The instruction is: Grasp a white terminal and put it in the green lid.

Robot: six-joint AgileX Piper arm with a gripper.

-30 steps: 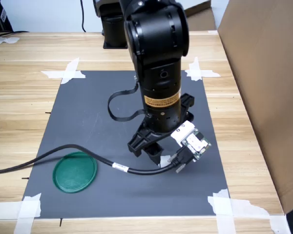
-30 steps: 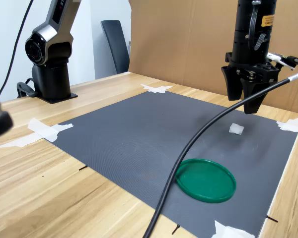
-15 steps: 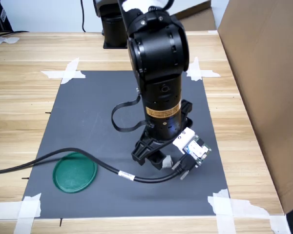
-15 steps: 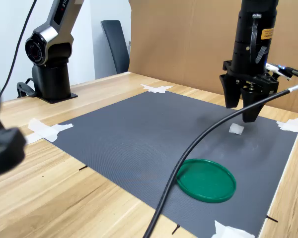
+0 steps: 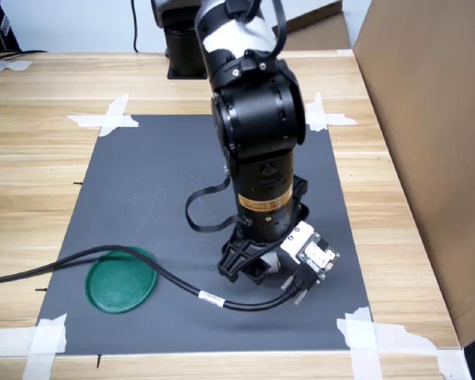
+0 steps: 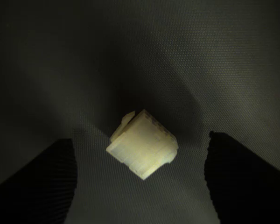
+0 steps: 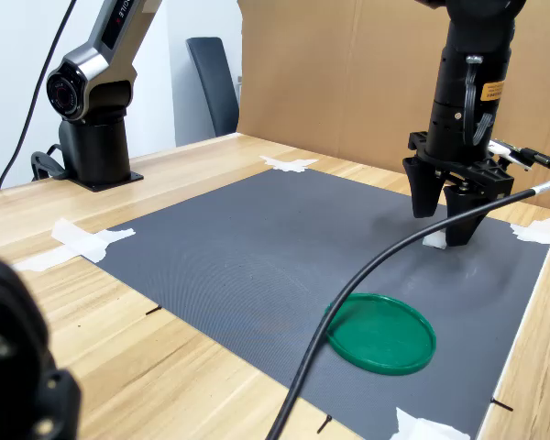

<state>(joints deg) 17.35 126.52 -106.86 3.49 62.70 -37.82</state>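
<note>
The white terminal (image 6: 142, 143), a small notched block, lies on the black mat (image 5: 142, 198). My gripper (image 6: 140, 161) is open and lowered around it, one dark finger (image 6: 37, 182) on each side, and neither touches it. In the second exterior view the white terminal (image 7: 433, 240) peeks out between the fingers of the gripper (image 7: 443, 231) just above the mat. The gripper (image 5: 253, 269) hides it in the first exterior view. The green lid (image 5: 121, 279) lies flat and empty near the mat's front corner, at the first exterior view's left. In the second exterior view the green lid (image 7: 380, 332) sits in front of the gripper.
A thick black cable (image 5: 237, 305) trails from the wrist across the mat and over the lid's far edge. White tape (image 5: 107, 119) holds the mat's corners to the wooden table (image 5: 32, 158). A cardboard wall (image 5: 427, 119) stands close by. Another arm's base (image 7: 92, 101) stands at the far end.
The arm has come down steadily over the white terminal, bringing the open fingers from above it to either side of it near the mat. The lid has not moved.
</note>
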